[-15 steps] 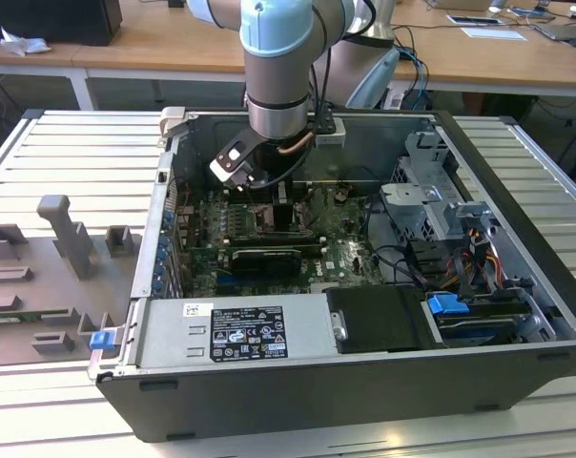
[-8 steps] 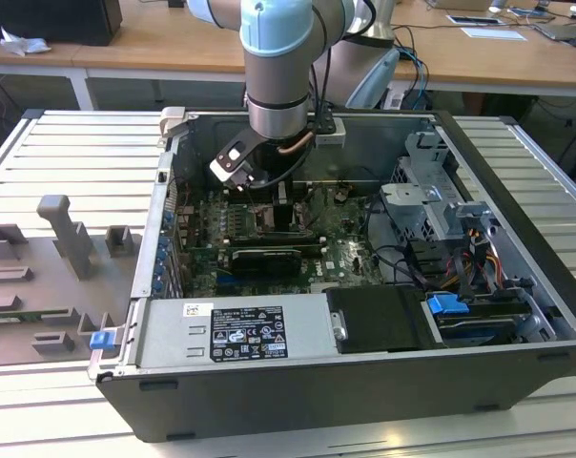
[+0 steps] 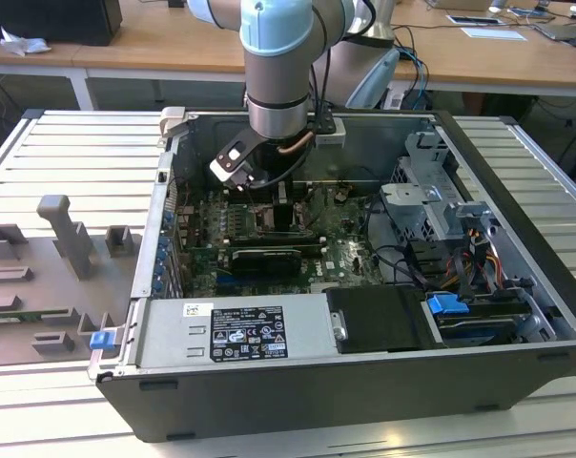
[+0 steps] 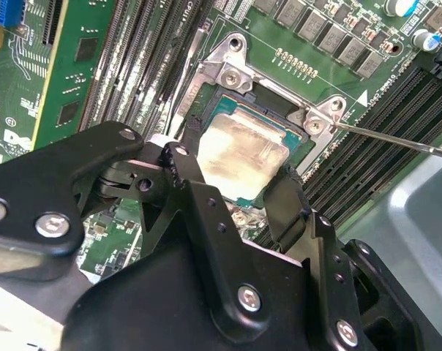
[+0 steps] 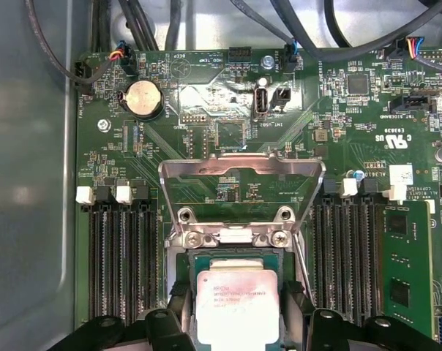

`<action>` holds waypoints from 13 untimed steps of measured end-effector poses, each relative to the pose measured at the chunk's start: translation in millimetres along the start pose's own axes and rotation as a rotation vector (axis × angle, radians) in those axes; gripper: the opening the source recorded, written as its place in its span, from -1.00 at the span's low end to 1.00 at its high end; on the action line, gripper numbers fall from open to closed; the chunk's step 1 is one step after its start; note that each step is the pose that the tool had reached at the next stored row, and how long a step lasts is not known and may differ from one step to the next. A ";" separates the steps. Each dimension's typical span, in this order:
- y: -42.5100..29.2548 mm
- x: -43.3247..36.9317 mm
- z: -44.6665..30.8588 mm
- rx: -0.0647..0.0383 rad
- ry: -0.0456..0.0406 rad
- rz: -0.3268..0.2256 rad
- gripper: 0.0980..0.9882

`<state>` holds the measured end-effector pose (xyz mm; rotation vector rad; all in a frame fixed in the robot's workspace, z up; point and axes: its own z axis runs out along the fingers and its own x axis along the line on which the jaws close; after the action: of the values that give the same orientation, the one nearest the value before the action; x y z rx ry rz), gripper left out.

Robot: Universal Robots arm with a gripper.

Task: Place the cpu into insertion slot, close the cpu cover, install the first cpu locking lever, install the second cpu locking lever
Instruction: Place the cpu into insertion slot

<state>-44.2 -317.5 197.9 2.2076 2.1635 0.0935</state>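
The cpu (image 5: 237,307), a small flat silver-grey square chip, sits at the dark, metal-rimmed insertion slot (image 4: 232,73) midway across the green circuit board (image 5: 331,146), between the open fingers of my black gripper (image 4: 236,179). I judge it light, stiff and fragile, so I should hold it by the edges only.

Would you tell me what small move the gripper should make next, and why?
Probably lift the open gripper straight up, away from the cpu. The gripper is open around it, it sits squarely within the rim of the slot, and the cover stands open, clear of it. Whether it lies fully flat cannot be told, but it is already released.
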 end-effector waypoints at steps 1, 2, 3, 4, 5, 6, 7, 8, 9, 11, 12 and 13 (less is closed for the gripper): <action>0.0 0.0 0.0 0.000 0.0006 0.000 0.16; 0.1 0.0 -0.5 0.000 0.0005 0.000 0.16; 0.1 0.0 -1.2 0.000 0.0005 0.000 0.16; 0.3 0.0 -3.6 0.000 0.0004 0.000 0.16; 0.6 0.1 -7.5 0.002 0.0005 0.000 0.16; 0.8 0.1 -9.9 0.005 0.0004 0.000 0.12; 1.0 0.1 -10.8 0.007 0.0004 0.000 -0.02; 1.1 0.1 -11.7 0.009 0.0003 0.000 -0.02; 1.6 0.2 -12.7 0.013 0.0004 0.000 -0.30; 2.4 0.1 -13.1 0.018 0.0003 0.000 -0.57; 2.6 0.1 -13.4 0.020 0.0001 0.000 -0.71; 2.6 0.1 -13.4 0.020 0.0001 0.000 -0.98</action>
<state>-42.7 -317.5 211.4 2.2186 2.1740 0.0719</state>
